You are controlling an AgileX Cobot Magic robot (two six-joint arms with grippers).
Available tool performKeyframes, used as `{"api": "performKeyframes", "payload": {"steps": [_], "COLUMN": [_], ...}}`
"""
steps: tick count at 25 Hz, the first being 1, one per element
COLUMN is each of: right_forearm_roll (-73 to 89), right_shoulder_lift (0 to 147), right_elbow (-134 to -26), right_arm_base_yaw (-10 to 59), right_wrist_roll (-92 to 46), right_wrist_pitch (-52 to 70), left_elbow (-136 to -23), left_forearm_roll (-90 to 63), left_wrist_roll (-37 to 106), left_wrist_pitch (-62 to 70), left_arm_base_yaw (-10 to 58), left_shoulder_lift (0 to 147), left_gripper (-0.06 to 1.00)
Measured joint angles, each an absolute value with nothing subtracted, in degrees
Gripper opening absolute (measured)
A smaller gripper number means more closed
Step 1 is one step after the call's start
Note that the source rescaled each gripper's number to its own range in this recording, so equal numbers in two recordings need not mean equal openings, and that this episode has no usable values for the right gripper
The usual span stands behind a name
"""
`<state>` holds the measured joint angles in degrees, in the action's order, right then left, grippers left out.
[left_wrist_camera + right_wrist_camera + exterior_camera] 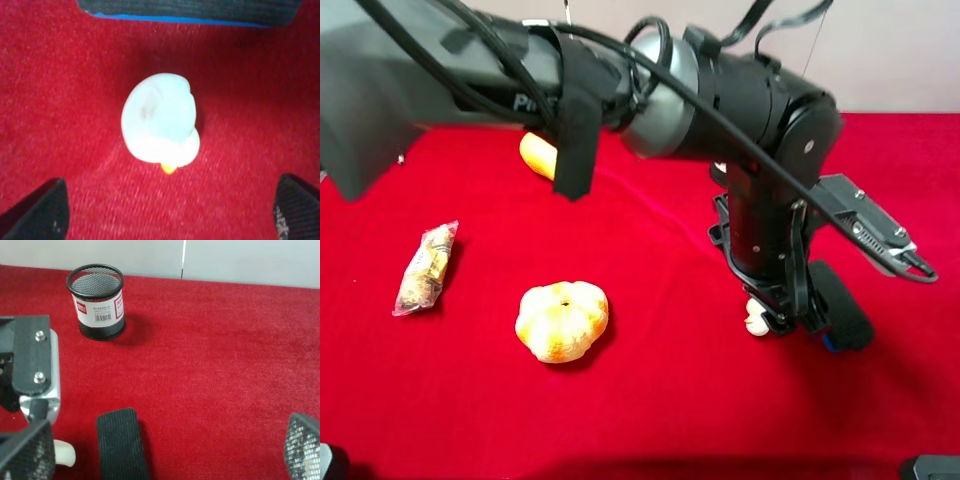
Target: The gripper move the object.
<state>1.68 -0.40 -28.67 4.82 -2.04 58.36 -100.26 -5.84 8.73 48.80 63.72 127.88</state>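
Left wrist view was filled by the tiny glossy white toy duck (160, 120), which lay on the red cloth (60, 100) between the 2 black fingers of the left gripper (167, 215). Those fingers were spread wide and nothing was gripped; cloth showed on both sides of the piece.

From the exterior high view, the thick grey arm was seen reaching across from the left, its claw pointed down over the right part of the cloth. It was well apart from the orange-white ribbed pumpkin (562, 320), the clear-wrapped packet (425, 268) and the yellow fruit (538, 153), which was half hidden behind the arm.

The right gripper (164, 447) was likewise spread open and empty, with a black mesh cup (96, 302) beyond it.

The step in hand was judged to be the approach, with the grasp not yet made. A centred closing on the rounded body would be called for next, since so small and glossy a piece could easily slip out.
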Motion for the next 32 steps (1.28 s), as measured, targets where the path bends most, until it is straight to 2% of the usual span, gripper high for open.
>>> {"api": "performKeyframes", "payload": {"steps": [12,17,32], "right_forearm_roll": [1.7,1.7,1.8], "right_shoulder_lift": [-0.4,-0.4,-0.4], "right_elbow": [-28.7,-28.7,-28.7], "right_arm_base_yaw": [4.8,4.8,4.8], "right_wrist_roll": [-2.0,-2.0,-2.0], "right_wrist_pitch": [58.4,58.4,58.4], "left_elbow": [-113.0,-115.9,-114.5], "left_forearm_roll": [-1.3,-1.0,1.0], "left_wrist_roll": [6.7,6.3,6.1], "left_wrist_pitch": [68.0,68.3,68.4], "left_arm_base_yaw": [62.8,61.5,58.0], "left_shoulder_lift": [127.7,127.3,119.3], "left_gripper": [0.87,0.94,0.95]}}
